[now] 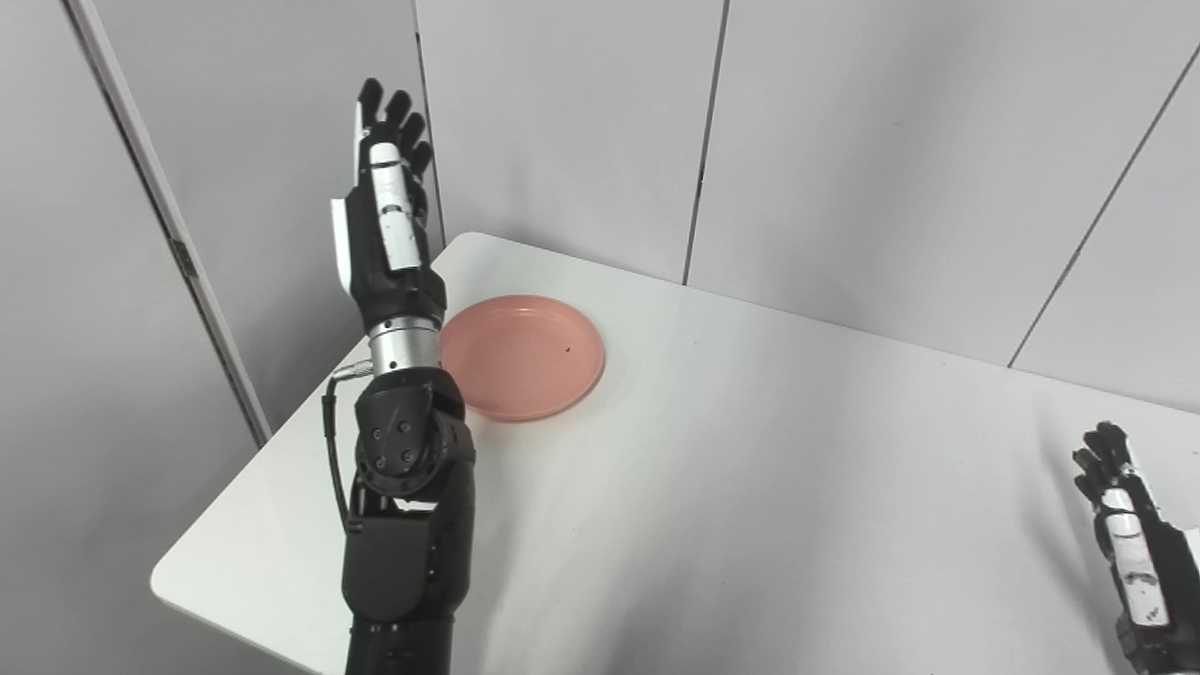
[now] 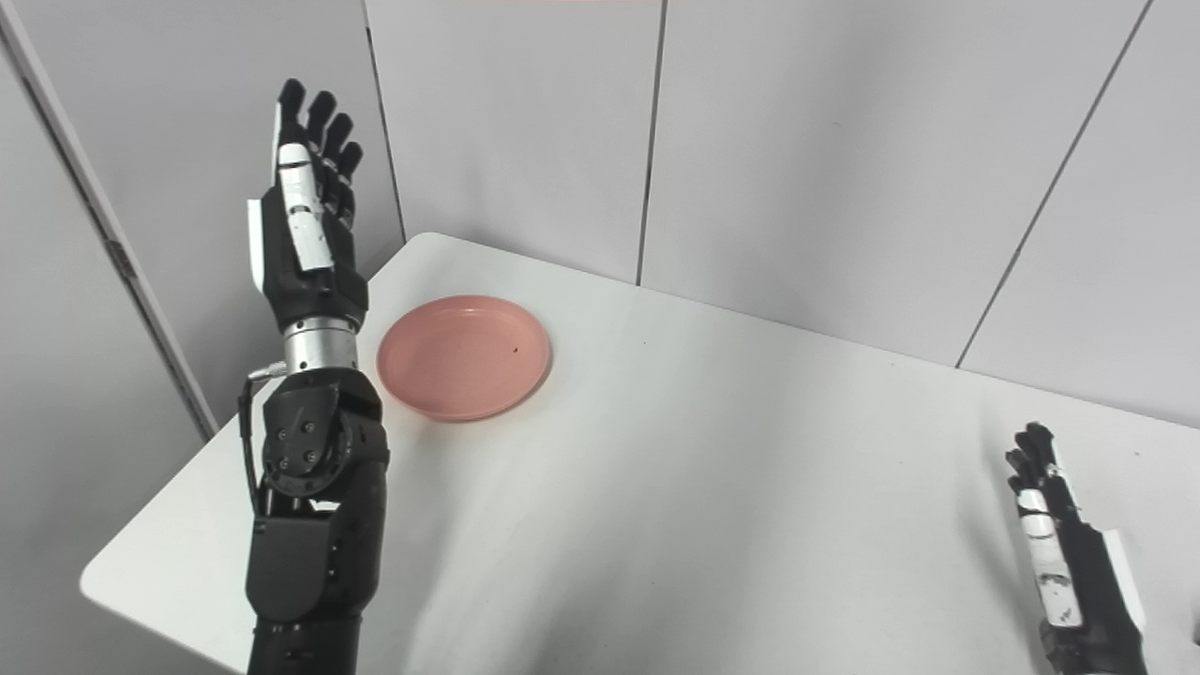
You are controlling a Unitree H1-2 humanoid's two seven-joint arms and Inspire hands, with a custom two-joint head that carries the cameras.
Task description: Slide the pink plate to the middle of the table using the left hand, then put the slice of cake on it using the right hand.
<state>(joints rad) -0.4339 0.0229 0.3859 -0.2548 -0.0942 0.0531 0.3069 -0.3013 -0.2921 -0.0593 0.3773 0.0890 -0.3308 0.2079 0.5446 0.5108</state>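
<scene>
Left eye view: white table [image 1: 750,487] seen at a slant, grey wall panels [image 1: 562,122] behind it. Pink plate [image 1: 522,356] sits flat near the far left corner of the table, well away from the middle — empty apart from a tiny dark speck on its inner surface.

Left hand [image 1: 382,202] is raised high, fingers pointing up and spread a little, holding nothing; it's off the table and not touching the plate. Its forearm [image 1: 408,525] comes up from the bottom edge, just left of the plate, w/ the wrist overlapping the plate's left rim in the picture. A thin black cable [image 1: 330,441] loops beside the wrist.

Right hand [image 2: 1064,553] is low at the bottom right, near the table's right side, fingers straight and slightly parted, nothing in it. Can't tell if it rests on the table or hovers just above.

Cake slice isn't in either view.

Right eye view shows the same layout, shifted a bit — plate well apart from the right hand, w/ bare tabletop between them.
</scene>
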